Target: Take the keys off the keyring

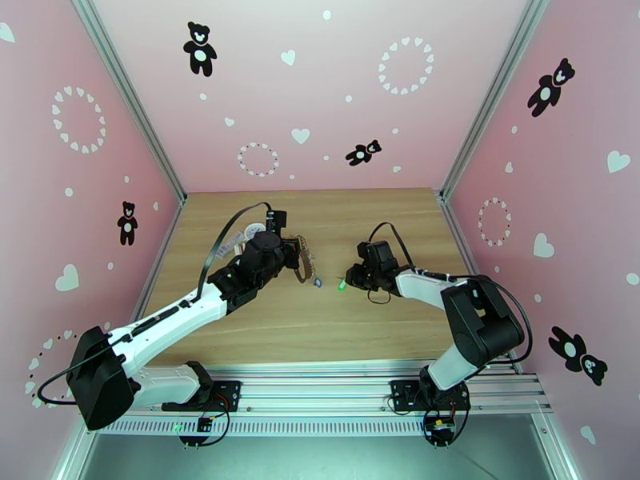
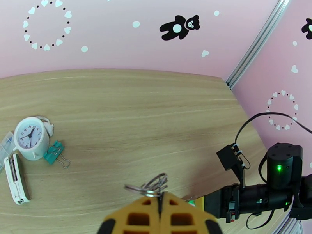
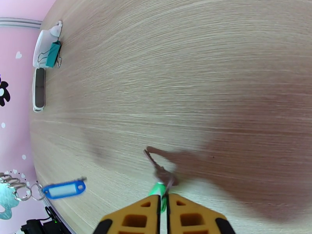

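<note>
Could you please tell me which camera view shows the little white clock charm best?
The left wrist view: the clock charm faces the camera, dial and hands clear, beside the teal clip. The right wrist view shows it far off and side-on; the top view shows it tiny, partly behind the left arm.

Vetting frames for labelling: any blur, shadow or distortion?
Right wrist: green key tag at the right pincer smeared, broad dark shadow across the table, grain bowed. Left wrist: crisp, clock face legible. Top external: even, no glare.
</note>
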